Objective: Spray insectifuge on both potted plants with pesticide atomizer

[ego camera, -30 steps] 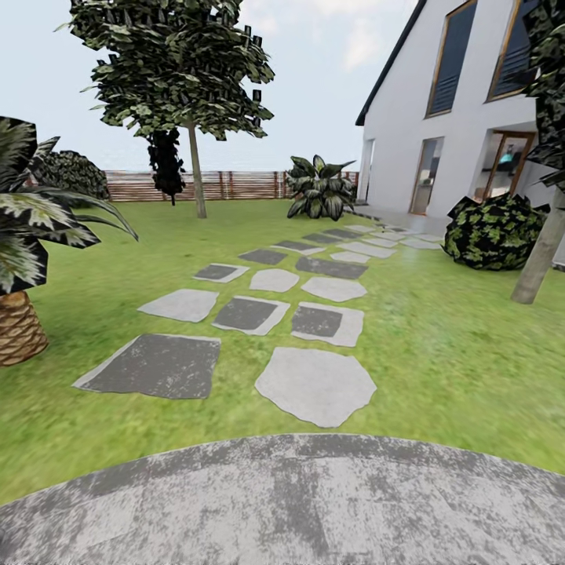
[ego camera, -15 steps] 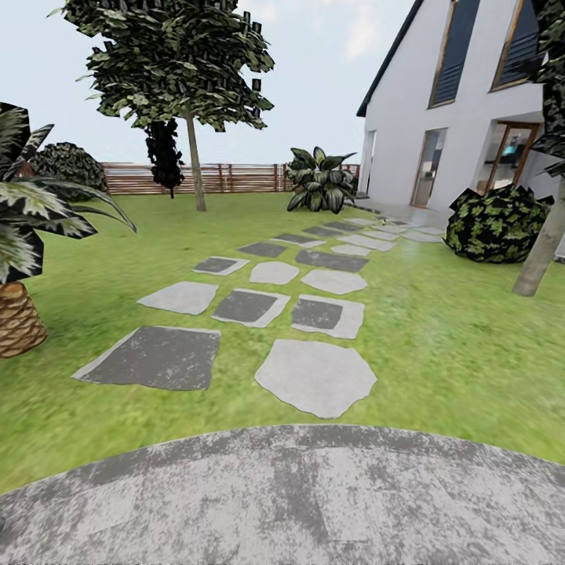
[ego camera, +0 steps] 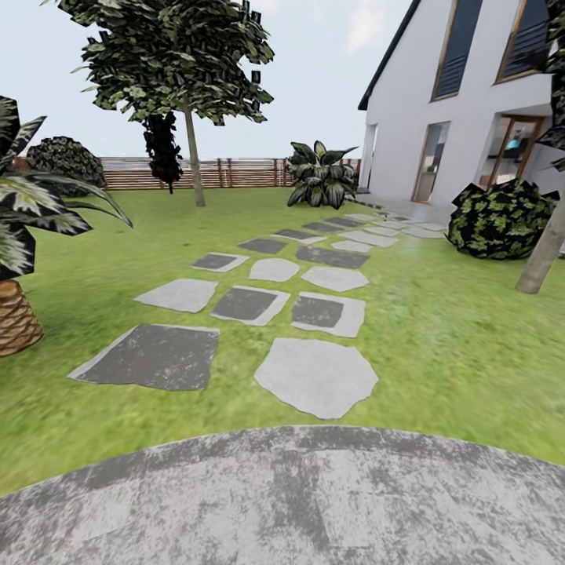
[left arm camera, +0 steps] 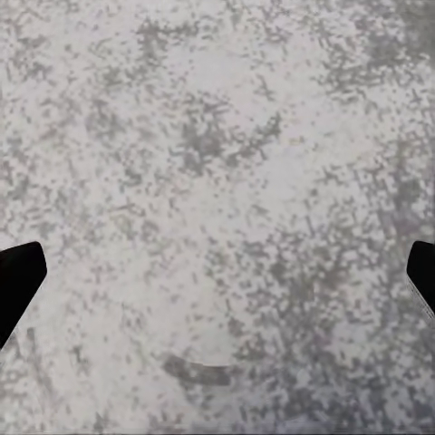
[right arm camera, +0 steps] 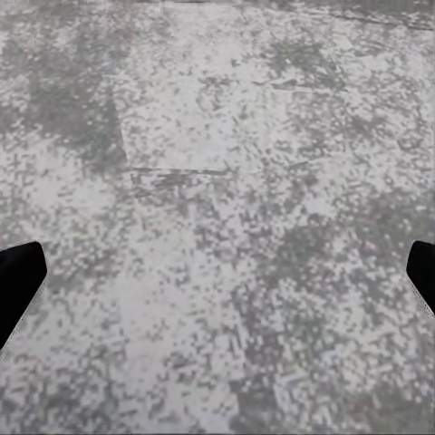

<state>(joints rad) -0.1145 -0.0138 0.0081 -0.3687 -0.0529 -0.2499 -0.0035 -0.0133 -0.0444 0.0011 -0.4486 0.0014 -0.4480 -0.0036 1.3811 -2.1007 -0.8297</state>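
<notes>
The garden lies ahead of me: green lawn (ego camera: 439,345), a brown slat fence (ego camera: 227,173) at the back, and the round mottled grey patio (ego camera: 282,502) under me. The pesticide atomizer and both potted plants are out of view. My left gripper (left arm camera: 217,281) hangs open over the patio paving, its dark fingertips (left arm camera: 16,281) far apart with nothing between them. Over the same paving my right gripper (right arm camera: 217,281) is also open and empty, with its fingertips (right arm camera: 16,281) at the frame's edges.
A path of grey stepping stones (ego camera: 314,377) runs from the patio toward the white house (ego camera: 455,118). A scaly-trunked palm (ego camera: 16,314) stands at the left, a tree (ego camera: 192,157) and a big-leafed unpotted plant (ego camera: 320,176) at the back, and a bush (ego camera: 502,220) and trunk (ego camera: 541,259) at the right.
The whole head picture has shifted slightly, with the fence a little higher and the palm further left, so the camera has moved. Nothing in the garden itself has moved.
</notes>
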